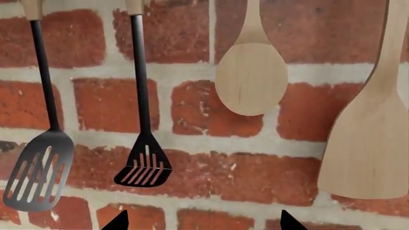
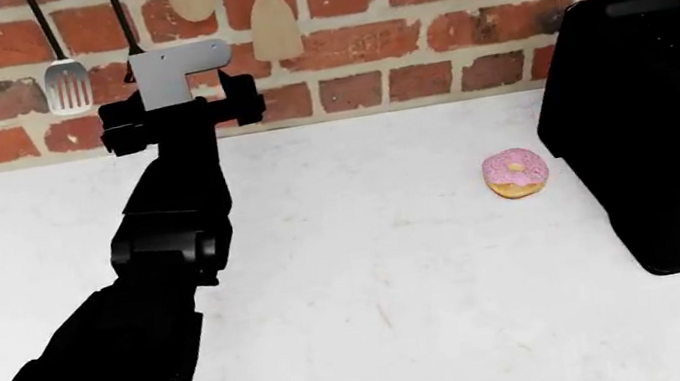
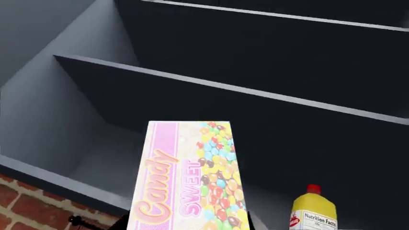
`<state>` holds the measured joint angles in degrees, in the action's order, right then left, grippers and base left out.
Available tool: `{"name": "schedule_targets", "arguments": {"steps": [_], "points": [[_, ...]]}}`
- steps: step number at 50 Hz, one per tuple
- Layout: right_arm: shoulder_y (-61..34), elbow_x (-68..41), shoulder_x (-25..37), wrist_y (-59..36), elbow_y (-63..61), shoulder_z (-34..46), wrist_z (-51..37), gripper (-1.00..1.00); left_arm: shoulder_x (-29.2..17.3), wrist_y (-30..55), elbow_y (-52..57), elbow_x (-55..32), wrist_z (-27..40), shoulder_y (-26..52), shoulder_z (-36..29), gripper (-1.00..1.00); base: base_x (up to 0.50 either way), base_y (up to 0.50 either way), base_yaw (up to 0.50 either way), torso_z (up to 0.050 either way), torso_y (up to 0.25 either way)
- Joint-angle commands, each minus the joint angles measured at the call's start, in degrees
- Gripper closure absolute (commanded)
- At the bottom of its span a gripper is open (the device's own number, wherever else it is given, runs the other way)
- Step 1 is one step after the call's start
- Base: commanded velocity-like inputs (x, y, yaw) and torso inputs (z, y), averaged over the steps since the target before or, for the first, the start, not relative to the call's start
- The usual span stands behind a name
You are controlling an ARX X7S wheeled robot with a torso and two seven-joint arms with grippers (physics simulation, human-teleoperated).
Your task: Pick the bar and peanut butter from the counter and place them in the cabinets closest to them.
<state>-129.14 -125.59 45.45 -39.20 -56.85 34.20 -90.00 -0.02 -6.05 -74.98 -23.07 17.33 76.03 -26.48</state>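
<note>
I had the bar (image 3: 187,177) pinched in my right jaws, which closed on its near end just within the wrist camera's sight, so the packet stood out ahead of me with its candy print facing the lens. It hung in front of the open cabinet (image 3: 96,158), over the lowest dark shelf (image 3: 268,143), near a yellow bottle with a red cap (image 3: 313,208) standing inside; I could not tell whether the packet touched the shelf floor. I judged the bar light, thin and fairly stiff, with a glossy wrapper likely to slip, so a hold across its side edges near one short end seemed right, firm enough to stop it swivelling but not enough to crease it. My left arm (image 2: 165,237) reached across the bench (image 2: 370,297) toward the brick wall (image 2: 424,26), where spatulas (image 1: 143,167) and wooden spoons (image 1: 251,76) hung. My left jaws showed only two dark tips, set apart with nothing between them. The peanut butter was in none of my views; only a pink donut (image 2: 515,172) lay on the bench beside a black appliance (image 2: 654,123).
</note>
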Motion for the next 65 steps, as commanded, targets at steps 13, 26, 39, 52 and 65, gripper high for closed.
{"name": "schedule_targets", "arguments": {"steps": [13,26,39,52,65], "points": [[1.2,17.0,6.2,-7.3,19.2,2.2,10.0,1.00,0.0,0.2,0.0,-0.1,0.1,0.1,-0.8,-1.00,0.00,0.00,0.00,0.000,0.000],[-1.7,25.2,-0.2,-12.1,32.8,6.1,15.5,1.00,0.0,0.2,0.0,-0.4,0.3,0.1,-1.5,-1.00,0.00,0.00,0.00,0.000,0.000],[1.9,35.2,-5.2,-10.8,43.3,8.7,27.1,1.00,0.0,0.1,0.0,-0.4,0.2,0.0,-1.6,-1.00,0.00,0.00,0.00,0.000,0.000],[9.0,37.9,-6.6,-4.3,47.8,7.5,36.4,1.00,0.0,0.0,0.0,-0.4,0.1,0.0,-1.8,-1.00,0.00,0.00,0.00,0.000,0.000],[13.5,38.4,-7.6,-4.7,53.4,9.8,38.2,1.00,0.0,0.0,0.0,-0.6,0.1,0.0,-2.1,-1.00,0.00,0.00,0.00,0.000,0.000]]}}
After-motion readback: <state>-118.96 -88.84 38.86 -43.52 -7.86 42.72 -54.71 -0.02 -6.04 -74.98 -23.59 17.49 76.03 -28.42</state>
